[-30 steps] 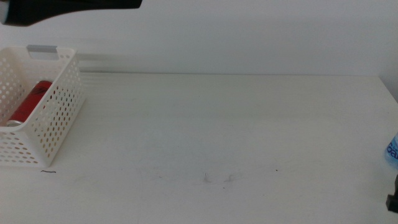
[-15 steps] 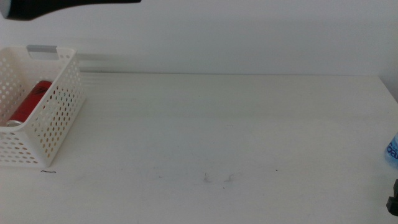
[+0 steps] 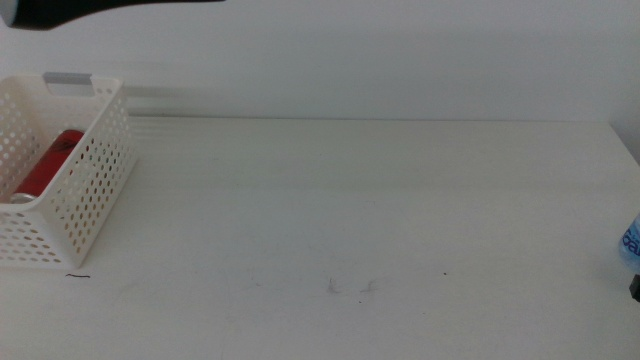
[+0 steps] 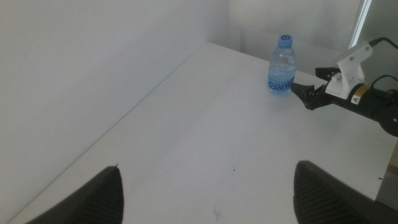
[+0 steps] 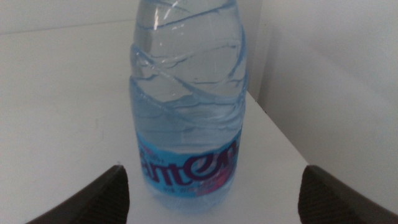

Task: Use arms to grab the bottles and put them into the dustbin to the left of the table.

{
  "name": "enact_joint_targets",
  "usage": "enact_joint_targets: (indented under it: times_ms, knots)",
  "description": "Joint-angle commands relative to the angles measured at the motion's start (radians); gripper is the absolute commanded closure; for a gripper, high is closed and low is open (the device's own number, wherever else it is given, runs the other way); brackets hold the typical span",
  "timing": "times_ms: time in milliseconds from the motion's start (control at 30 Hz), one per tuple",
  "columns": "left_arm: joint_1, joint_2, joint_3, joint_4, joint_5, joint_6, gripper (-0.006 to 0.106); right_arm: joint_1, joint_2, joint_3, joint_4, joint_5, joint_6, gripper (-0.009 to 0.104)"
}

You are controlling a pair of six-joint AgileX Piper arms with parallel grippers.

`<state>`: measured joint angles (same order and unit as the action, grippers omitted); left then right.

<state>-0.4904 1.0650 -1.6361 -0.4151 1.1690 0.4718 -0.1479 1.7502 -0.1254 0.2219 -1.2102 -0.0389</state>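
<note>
Dustbin: white plastic basket with holes (image 3: 95, 190) at the table's (image 3: 350, 200) left end; a red soda can (image 3: 48, 165) lies in it, long way front to back.
Clear water bottle with blue cap (image 4: 282, 65): upright near the table's right corner, cut off in the middle view.
Right gripper (image 5: 211, 186): jaws wide apart, bottle just ahead.
Left gripper (image 4: 208, 193): jaws spread, high over the table.

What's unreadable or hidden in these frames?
- Water bottle: middle view's right edge cuts it to a sliver; in the right wrist view the frame crops its cap.
- Red can: partly hidden by the dustbin wall.
- Yellow-liquid bottle: in no view.
- Left gripper: jaws blurred, tips only.
- Right gripper: small in the left wrist view.
</note>
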Motion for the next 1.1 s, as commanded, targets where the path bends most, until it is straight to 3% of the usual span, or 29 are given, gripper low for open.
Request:
enact_joint_targets:
  times_ms: [0,933,1000,1067]
  knots:
    - [-0.005,-0.006,0.001,-0.001,-0.013,-0.001,0.007,-0.016,0.017,-0.02,-0.018,-0.011,-0.01,0.002]
    - [-0.005,-0.006,0.001,-0.004,-0.015,-0.001,0.007,-0.022,0.254,-0.301,-0.011,-0.011,-0.071,0.003]
    - [-0.005,-0.006,0.001,-0.003,-0.016,-0.001,0.007,-0.022,0.265,-0.321,-0.011,-0.011,-0.097,0.008]
    - [-0.005,-0.006,0.001,-0.003,-0.016,-0.001,0.007,-0.022,0.277,-0.339,-0.011,-0.011,-0.112,0.025]
